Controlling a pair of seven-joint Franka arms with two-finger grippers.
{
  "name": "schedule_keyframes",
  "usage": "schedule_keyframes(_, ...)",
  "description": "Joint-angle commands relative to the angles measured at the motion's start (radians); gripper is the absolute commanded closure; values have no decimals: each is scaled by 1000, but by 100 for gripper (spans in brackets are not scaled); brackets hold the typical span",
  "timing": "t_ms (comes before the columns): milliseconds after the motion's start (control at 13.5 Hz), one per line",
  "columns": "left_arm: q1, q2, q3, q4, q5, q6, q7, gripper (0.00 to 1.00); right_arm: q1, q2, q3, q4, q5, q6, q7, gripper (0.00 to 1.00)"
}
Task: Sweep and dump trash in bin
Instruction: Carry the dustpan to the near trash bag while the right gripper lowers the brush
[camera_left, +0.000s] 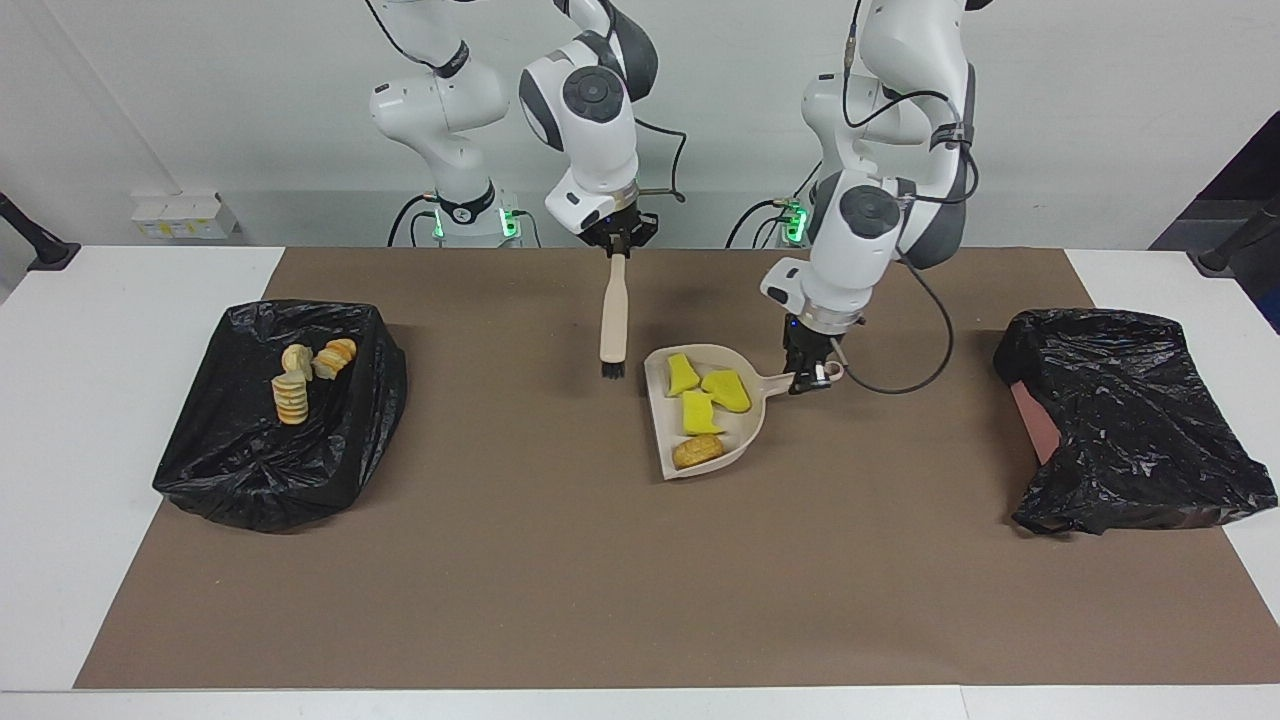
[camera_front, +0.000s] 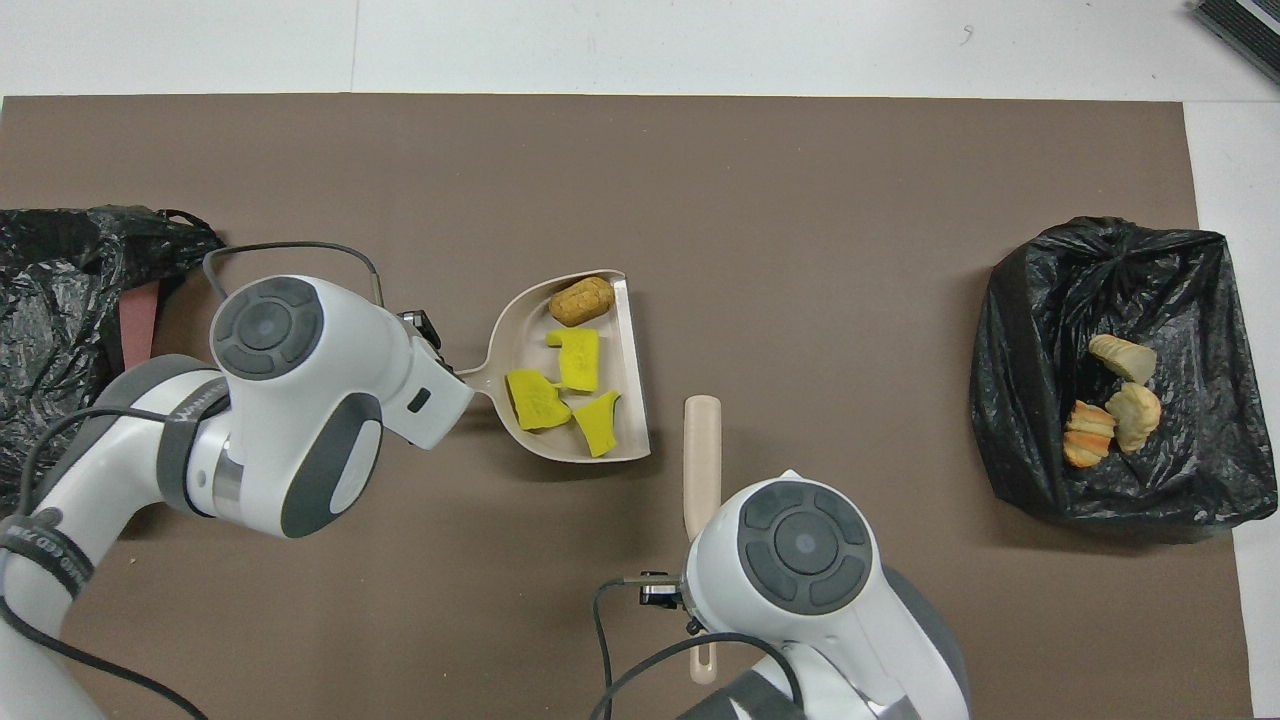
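a: nearest the robots, right hand (camera_left: 618, 243) pinches the brush (camera_left: 612, 318) by its handle, bristles down beside the dustpan (camera_left: 663, 430).
b: left hand (camera_left: 812, 377) is clamped on the dustpan handle, whose long axis runs toward the left arm's end.
a: contents: three yellow sponge pieces (camera_left: 708, 393) and the orange-brown lump (camera_left: 698, 451) lie in the pan.
b: the bin (camera_left: 262, 480) at the right arm's end holds three pale crumbly chunks (camera_left: 303, 375); the pan must travel that way. a second bag-lined bin (camera_left: 1135, 440) looks empty.

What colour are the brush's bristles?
Black, on the brush; the facing view shows them best.
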Motion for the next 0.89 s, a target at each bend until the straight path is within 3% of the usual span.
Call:
schedule_keyframes(0,84,9,-8,89,-60,-70,83,100,47,-11,5,-64,-7,20,15,100)
schedule_keyframes(446,264,9,-7,296,-105,-306,195,100,194,104,5,-135,65,247,103,100)
schedule_keyframes(818,449,-1,4,339,-116,-421,477,100,233,81,5,-201,62,310,96,99)
